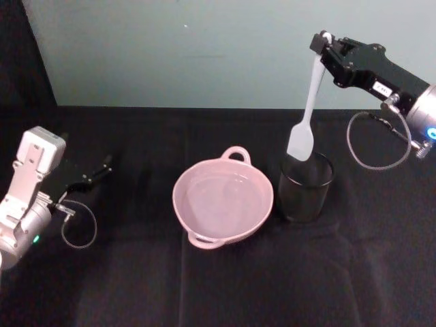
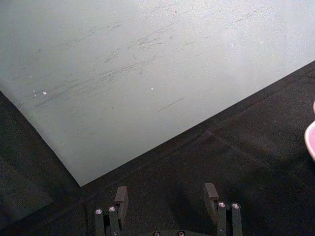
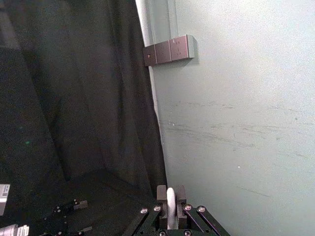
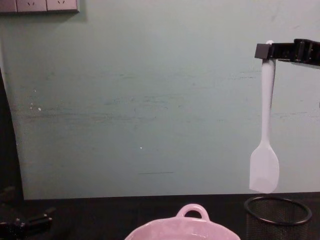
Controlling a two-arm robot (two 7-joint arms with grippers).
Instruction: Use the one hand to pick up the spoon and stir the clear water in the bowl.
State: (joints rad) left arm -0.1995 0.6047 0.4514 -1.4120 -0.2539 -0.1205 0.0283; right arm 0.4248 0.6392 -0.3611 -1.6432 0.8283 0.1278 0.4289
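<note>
My right gripper (image 1: 325, 42) is shut on the top of the white spoon (image 1: 308, 109), which hangs straight down with its flat blade just above the black wire-mesh cup (image 1: 305, 187). In the chest view the spoon (image 4: 265, 145) dangles from the right gripper (image 4: 267, 50), its blade clear of the cup's rim (image 4: 277, 210). In the right wrist view the spoon's handle end (image 3: 171, 206) sits between the closed fingers. The pale pink bowl (image 1: 204, 221) stands at the table's middle, left of the cup, with clear water (image 1: 221, 201) in it. My left gripper (image 1: 102, 167) rests open at the far left.
The black cloth covers the table up to a pale green wall behind. A grey cable loop (image 1: 371, 146) hangs under the right wrist. In the left wrist view the open left fingers (image 2: 121, 199) point at the wall's base, the bowl's rim (image 2: 311, 137) at the edge.
</note>
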